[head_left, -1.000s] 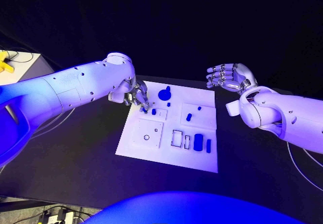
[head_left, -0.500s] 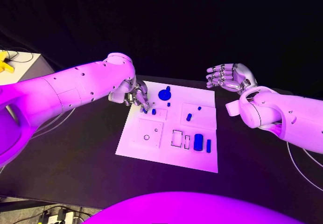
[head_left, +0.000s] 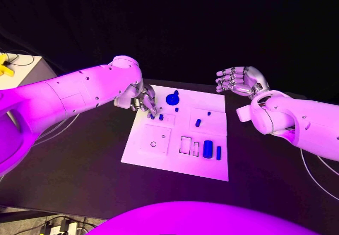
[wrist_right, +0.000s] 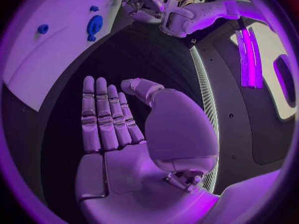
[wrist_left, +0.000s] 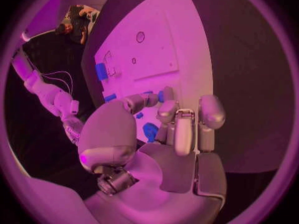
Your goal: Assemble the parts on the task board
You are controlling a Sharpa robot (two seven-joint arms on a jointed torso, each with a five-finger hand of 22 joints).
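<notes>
Left hand [head_left: 144, 100] barely lower, perhaps pinching part [head_left: 152, 116].

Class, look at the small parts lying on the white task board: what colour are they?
Blue. The parts stand out most clearly against the task board in the head view.

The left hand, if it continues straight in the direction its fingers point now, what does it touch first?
Probably the small blue part just below the left hand, at the task board's far left corner. Depth is unclear, so it might meet bare board beside it.
</notes>
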